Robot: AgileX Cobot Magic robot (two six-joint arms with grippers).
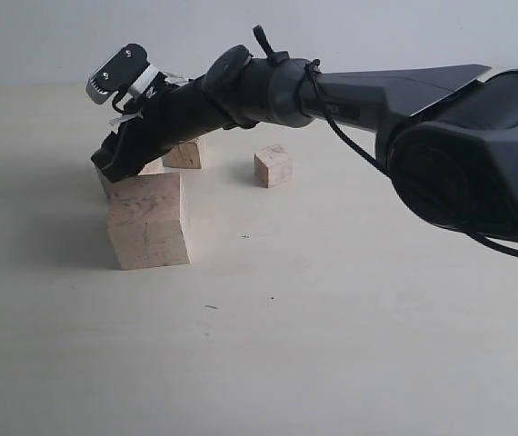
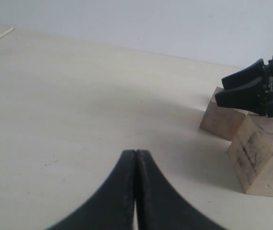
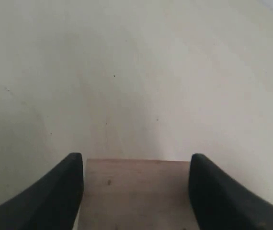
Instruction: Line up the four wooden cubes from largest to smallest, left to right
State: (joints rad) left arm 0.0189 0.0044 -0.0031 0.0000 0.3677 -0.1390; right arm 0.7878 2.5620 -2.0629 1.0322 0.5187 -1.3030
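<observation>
Four pale wooden cubes stand on the table. The largest cube [image 1: 148,221] [image 2: 266,158] is at the front left. Right behind it is a middle-sized cube [image 1: 154,167] [image 2: 220,120] [image 3: 136,196], mostly hidden by my right gripper [image 1: 114,162] [image 3: 136,160] [image 2: 222,91]. That gripper has reached across and is closing on this cube, one finger at each side. Another cube [image 1: 186,154] sits just right of it, partly under the arm. The smallest cube [image 1: 273,165] stands apart, further right. My left gripper [image 2: 135,152] is shut and empty over bare table, to the side of the cubes.
The right arm [image 1: 332,91] stretches from the right across the middle of the pale tabletop [image 1: 332,300]. A plain wall [image 1: 41,36] runs behind the table's far edge.
</observation>
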